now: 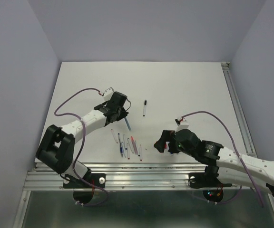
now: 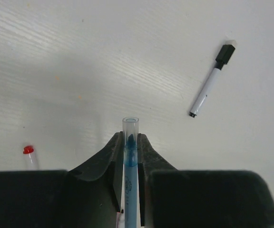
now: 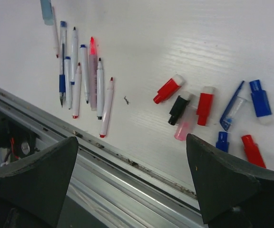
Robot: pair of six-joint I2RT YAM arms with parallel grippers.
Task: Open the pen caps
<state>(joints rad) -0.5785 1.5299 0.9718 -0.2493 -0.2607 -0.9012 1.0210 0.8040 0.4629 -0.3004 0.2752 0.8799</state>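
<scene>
Close to the near rail [image 3: 127, 166], the loose pen caps [image 3: 205, 105] lie bunched under your right gripper [image 3: 132, 142], whose fingers stand wide and hold nothing. A low sweep there could scatter them or push them off the table edge. Your left gripper [image 2: 130, 142] is pinched narrow on a light blue pen [image 2: 131, 190], and what looks like a clear cap [image 2: 130, 126] at its tip, though I can't be sure in this view, sits just past the fingertips, so a tug on it may slide the whole pen out instead.

Pen caps [image 3: 205, 107] right of loose pens [image 3: 84, 76], on table [image 3: 175, 42].
</scene>
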